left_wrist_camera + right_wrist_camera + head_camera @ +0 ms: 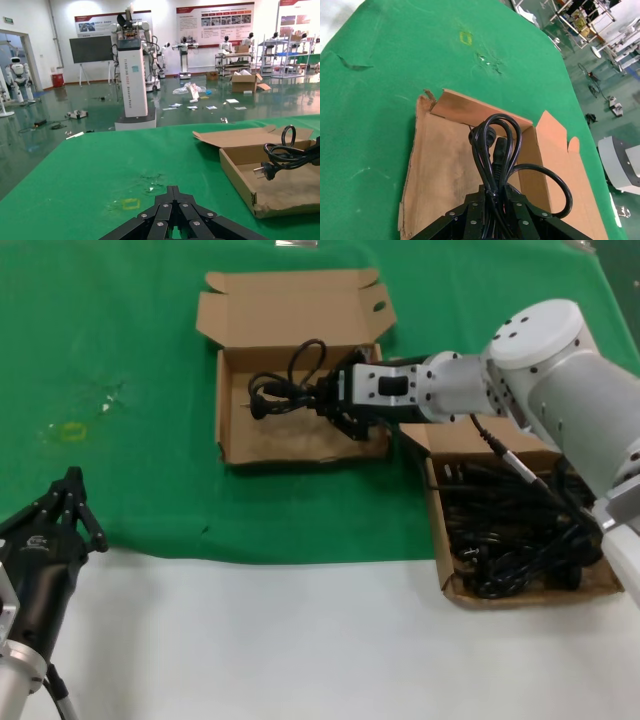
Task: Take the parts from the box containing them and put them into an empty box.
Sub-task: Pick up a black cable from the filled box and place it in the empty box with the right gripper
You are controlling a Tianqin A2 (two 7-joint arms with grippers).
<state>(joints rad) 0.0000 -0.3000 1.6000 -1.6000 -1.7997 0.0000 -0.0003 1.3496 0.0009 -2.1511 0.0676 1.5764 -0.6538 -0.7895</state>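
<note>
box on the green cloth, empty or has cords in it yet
Nearly empty: the box shows bare cardboard floor; the only power cord hangs over it, gripped in the right claw.

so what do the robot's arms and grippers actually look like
The right arm is light grey with rounded joint housings, and a thin black cable runs along it. Its right gripper is black behind a white wrist block with a dark panel. The left gripper is all black, built of bolted linkage bars, with a small white logo.
</note>
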